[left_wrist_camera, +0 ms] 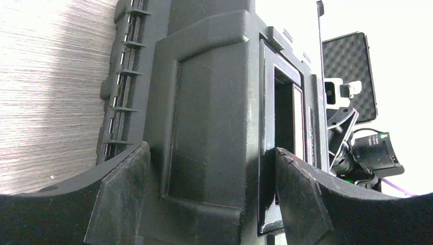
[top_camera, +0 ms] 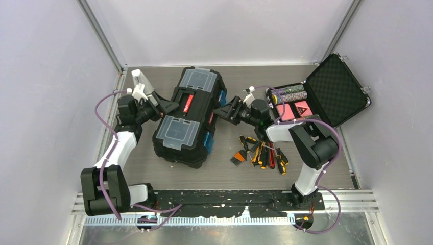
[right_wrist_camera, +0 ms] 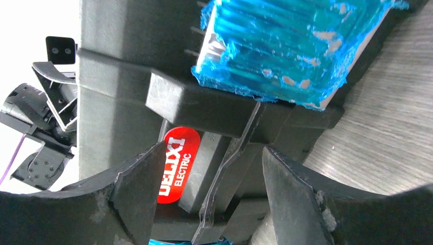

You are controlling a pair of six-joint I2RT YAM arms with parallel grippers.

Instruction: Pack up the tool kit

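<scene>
- The toolbox [top_camera: 190,117] sits shut, a bit left of centre on the bench [top_camera: 219,173], lying at a slant. The tools [top_camera: 261,154] are in a loose pile just right of it, on the near side, so nothing's packed yet.
- The left hand [top_camera: 164,104] is on the box's left side, by the hinges. Its fingers are spread with the box wall filling the gap between them. Honestly can't tell if it's clamping or just straddling.
- The right hand [top_camera: 224,111] is on the right side under a blue latch [right_wrist_camera: 286,46]. It's released: its fingers [right_wrist_camera: 138,189] sit either side of the lid edge with gaps showing, gripping nothing.
- My read is that the step in hand is popping the latches so the lid can come up.
- To do it well, I'd brace with the left hand first, since the box looks like it could skate on the smooth bench.
- Then hook one finger under the latch lip rather than pinching the lid edge.
- There are two latches, so free both before lifting.
</scene>
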